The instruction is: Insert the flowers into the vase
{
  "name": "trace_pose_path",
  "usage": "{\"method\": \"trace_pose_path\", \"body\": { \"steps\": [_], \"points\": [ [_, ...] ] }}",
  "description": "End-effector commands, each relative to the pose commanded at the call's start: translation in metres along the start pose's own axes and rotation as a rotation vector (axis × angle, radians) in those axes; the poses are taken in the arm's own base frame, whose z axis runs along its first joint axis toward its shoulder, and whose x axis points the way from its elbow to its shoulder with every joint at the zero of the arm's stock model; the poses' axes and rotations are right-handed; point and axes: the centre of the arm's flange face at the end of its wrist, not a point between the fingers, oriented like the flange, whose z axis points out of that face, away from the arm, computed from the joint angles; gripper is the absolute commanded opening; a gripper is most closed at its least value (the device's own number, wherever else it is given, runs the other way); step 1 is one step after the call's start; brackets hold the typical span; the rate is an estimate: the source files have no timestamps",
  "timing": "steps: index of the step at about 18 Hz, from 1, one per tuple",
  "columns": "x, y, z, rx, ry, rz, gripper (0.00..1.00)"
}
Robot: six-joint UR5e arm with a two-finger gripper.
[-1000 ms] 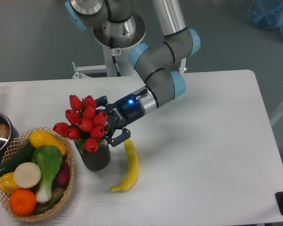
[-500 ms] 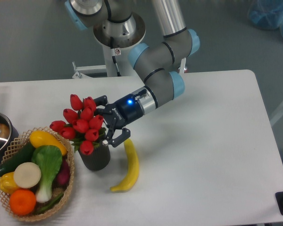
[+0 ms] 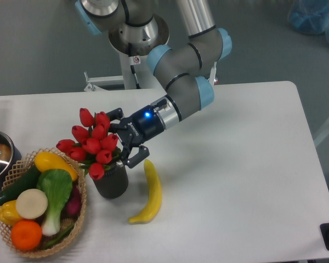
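Left of centre, the gripper [image 3: 124, 139] stood spread apart beside the flowers [image 3: 90, 145], whose stems sat in the vase [image 3: 111, 183], apparently released to rest there.

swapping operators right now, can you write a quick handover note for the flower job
Gripper: open, fingers on either side of the flowers' stems just above the vase rim; not clamped as far as the view shows.
Flowers: red tulip bunch sitting in the vase, leaning left toward the basket.
Vase: upright on the table, between the basket and a banana.
Done: stems appear to be in the vase.
Left: back the gripper out without snagging the bunch, check the flowers stay put.
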Motion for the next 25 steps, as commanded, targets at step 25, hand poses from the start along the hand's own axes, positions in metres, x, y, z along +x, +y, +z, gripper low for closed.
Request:
{"method": "trace_pose_path", "body": {
  "steps": [25],
  "points": [
    [0.017,-0.119,-0.113,-0.6,-0.286,0.124,1.0]
  ]
}}
